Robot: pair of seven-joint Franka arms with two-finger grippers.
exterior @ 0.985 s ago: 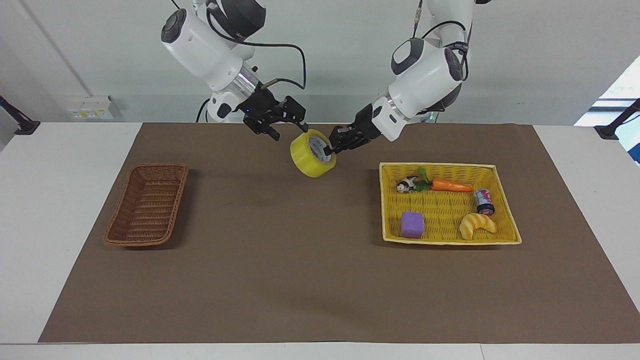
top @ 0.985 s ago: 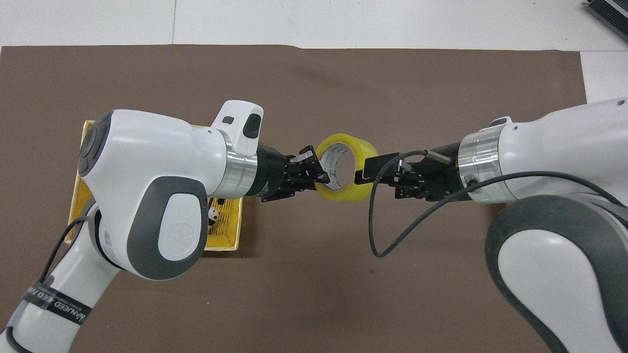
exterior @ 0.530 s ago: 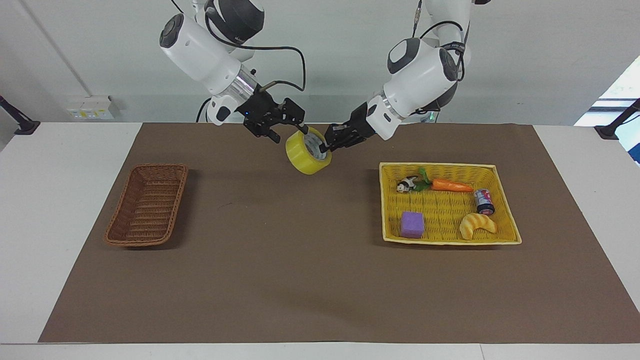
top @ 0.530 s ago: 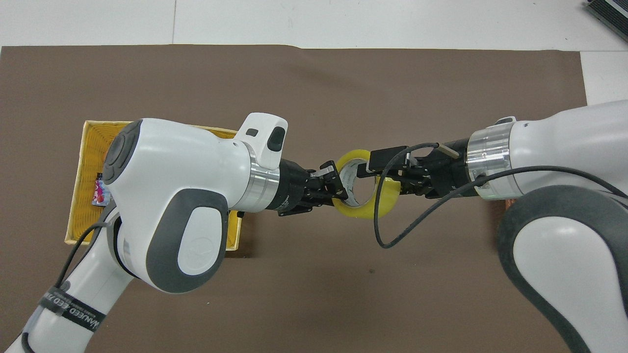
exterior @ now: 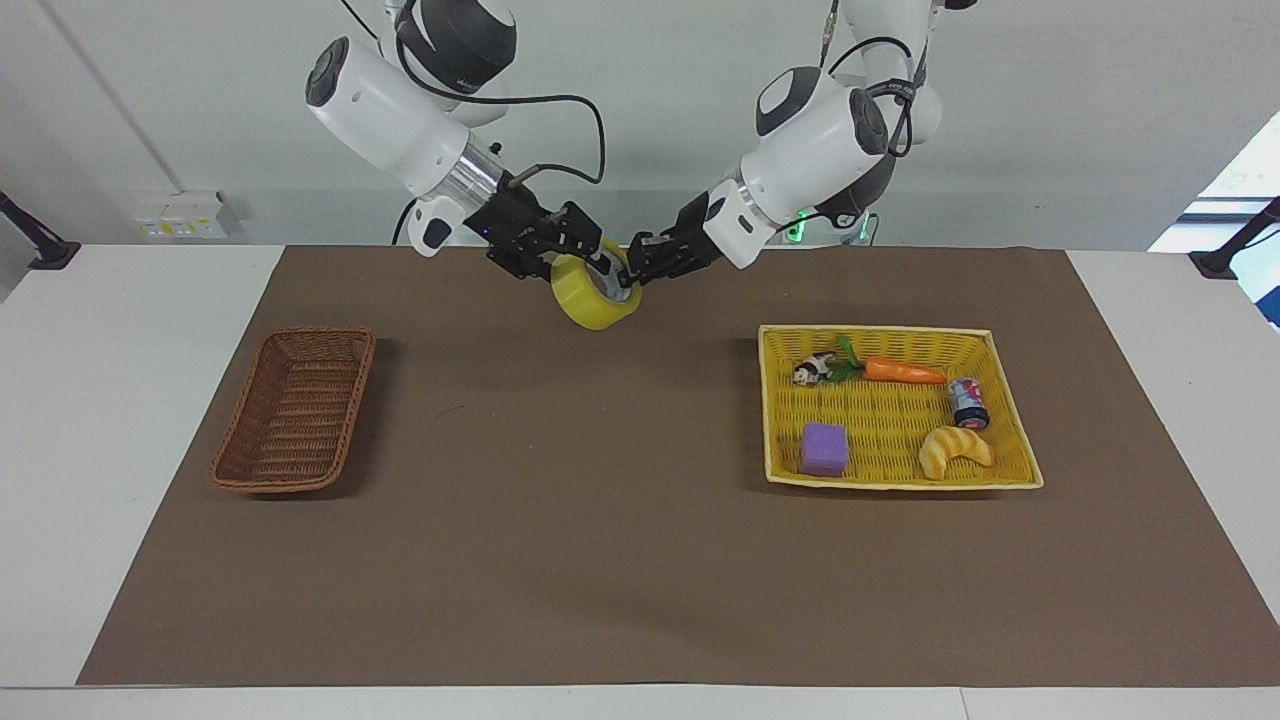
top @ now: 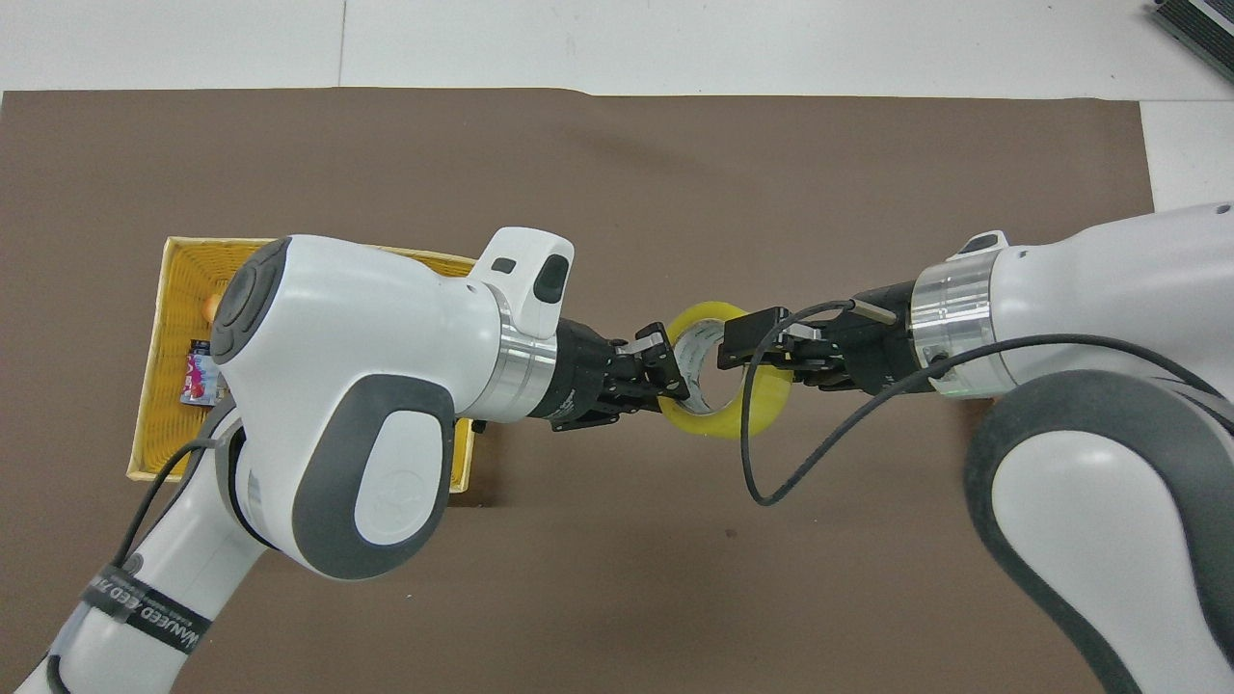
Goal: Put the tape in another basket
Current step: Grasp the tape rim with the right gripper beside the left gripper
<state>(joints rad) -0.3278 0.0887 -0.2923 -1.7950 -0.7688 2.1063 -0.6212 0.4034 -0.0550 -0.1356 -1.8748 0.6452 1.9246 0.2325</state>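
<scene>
The handover is in hand. The tape (exterior: 596,296) hangs in the air over the bare mat, about midway between the two baskets and toward the robots' edge, with a gripper on each side of the ring. The left gripper (exterior: 640,270) is clamped on the roll's wall at the side toward the yellow basket (exterior: 900,482). The right gripper (exterior: 570,258) has its fingers at the other side of the ring, one of them reaching into the core — whether they have closed on the wall I cannot tell.

By my reading the next move calls for the right gripper to pinch the wall firmly before the left lets go; a release too soon would drop the roll onto the mat. Then the right arm can carry it toward its own end of the table.

The basket (exterior: 297,410) there — dark-brown wicker — holds nothing. The yellow basket holds a carrot (exterior: 903,372), a small panda toy (exterior: 815,369), a can (exterior: 967,401), a purple block (exterior: 825,449) and a croissant (exterior: 955,450).
</scene>
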